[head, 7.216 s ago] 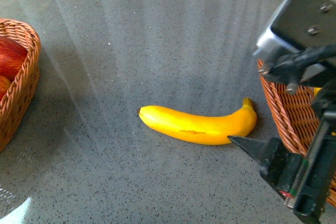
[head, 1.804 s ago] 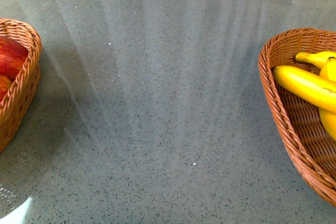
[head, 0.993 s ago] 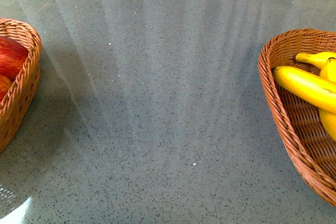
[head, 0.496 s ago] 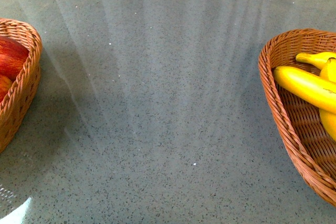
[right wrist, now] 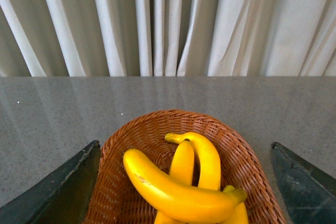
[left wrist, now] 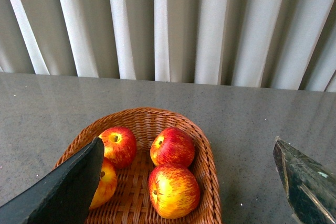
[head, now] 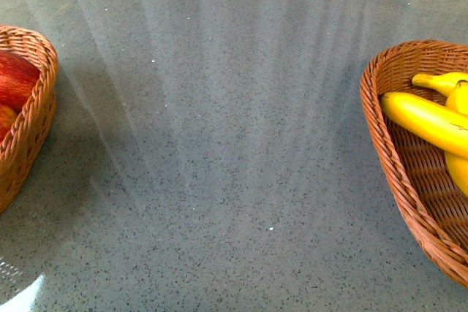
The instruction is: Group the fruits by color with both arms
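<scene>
Several red apples streaked with yellow (left wrist: 174, 191) lie in a wicker basket (left wrist: 208, 161); in the front view they show at the far left (head: 13, 82). My left gripper (left wrist: 188, 142) hangs open above that basket, holding nothing. Four yellow bananas (right wrist: 173, 192) lie crossed in a second wicker basket (right wrist: 157, 115), which the front view shows at the right (head: 424, 118). My right gripper (right wrist: 184, 144) is open above the bananas with nothing between its fingers. Neither arm shows in the front view.
The grey speckled table (head: 234, 151) stretches between the left basket (head: 36, 118) and the right basket (head: 380, 137). Pale curtains (right wrist: 168, 24) hang behind the table's far edge.
The banana that lay mid-table beside my right gripper 7.2 s ago is gone from the table and that arm has left the front view. Nothing has changed over the last 1.8 s.
</scene>
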Robot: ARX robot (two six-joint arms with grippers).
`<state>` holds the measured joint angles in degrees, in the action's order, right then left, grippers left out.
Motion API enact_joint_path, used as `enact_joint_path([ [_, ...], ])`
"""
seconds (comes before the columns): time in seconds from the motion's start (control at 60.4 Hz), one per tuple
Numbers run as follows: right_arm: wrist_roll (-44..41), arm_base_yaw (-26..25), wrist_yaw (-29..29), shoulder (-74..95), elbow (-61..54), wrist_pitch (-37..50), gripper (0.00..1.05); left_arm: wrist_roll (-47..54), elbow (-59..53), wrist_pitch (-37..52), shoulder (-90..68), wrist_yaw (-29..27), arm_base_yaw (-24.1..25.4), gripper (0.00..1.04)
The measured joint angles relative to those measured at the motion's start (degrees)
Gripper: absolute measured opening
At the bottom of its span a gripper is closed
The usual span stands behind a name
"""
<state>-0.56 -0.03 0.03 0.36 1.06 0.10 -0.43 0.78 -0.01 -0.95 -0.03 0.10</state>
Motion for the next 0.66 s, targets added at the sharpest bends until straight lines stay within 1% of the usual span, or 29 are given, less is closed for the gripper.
enact_joint_path([
  [0.05,0.0,0.0,0.0,0.0,0.0,0.0,0.95,-0.02,0.0,-0.02,0.0,0.02,0.0,0.96],
  [0.662,0.0,0.0,0.0,0.0,0.0,0.0,0.96,-0.02,0.0,0.0,0.0,0.0,0.0,0.96],
])
